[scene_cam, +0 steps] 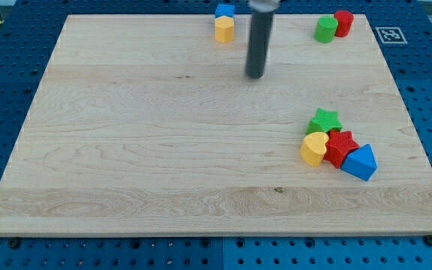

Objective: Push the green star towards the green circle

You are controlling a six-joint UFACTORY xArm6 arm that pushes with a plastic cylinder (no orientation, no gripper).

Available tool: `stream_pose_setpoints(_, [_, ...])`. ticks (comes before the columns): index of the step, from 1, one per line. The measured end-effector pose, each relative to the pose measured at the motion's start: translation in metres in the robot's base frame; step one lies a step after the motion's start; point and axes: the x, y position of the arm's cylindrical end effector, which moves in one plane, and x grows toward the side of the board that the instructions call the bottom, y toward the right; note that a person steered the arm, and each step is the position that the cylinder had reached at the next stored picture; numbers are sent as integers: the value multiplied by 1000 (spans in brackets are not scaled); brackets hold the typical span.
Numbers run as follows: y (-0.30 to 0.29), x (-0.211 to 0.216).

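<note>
On the board well above-left of green star (325,119): my tip (255,76).

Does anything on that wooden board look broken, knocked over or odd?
Nothing stands out. The blocks sit upright in tidy clusters: the green star among three others at the view's right, the green circle at the top. My tip rests apart from all.

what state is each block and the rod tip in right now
my tip: on bare board, touching no block
green star: touching yellow heart and red star
yellow heart: in that cluster
red star: against blue triangle
blue triangle: cluster's lower right
green circle: beside red cylinder
blue block: behind yellow block
</note>
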Motion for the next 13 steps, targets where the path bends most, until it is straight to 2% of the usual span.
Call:
stream_pose_setpoints(1, [3,77])
stream_pose_setpoints(2, [47,111])
stream_pose_setpoints(4, [111,114])
stream_pose_setpoints(6, [117,109])
stream_pose_setpoints(9, [173,82])
stream_pose_setpoints(12, [140,19])
stream_pose_setpoints(13, [103,39])
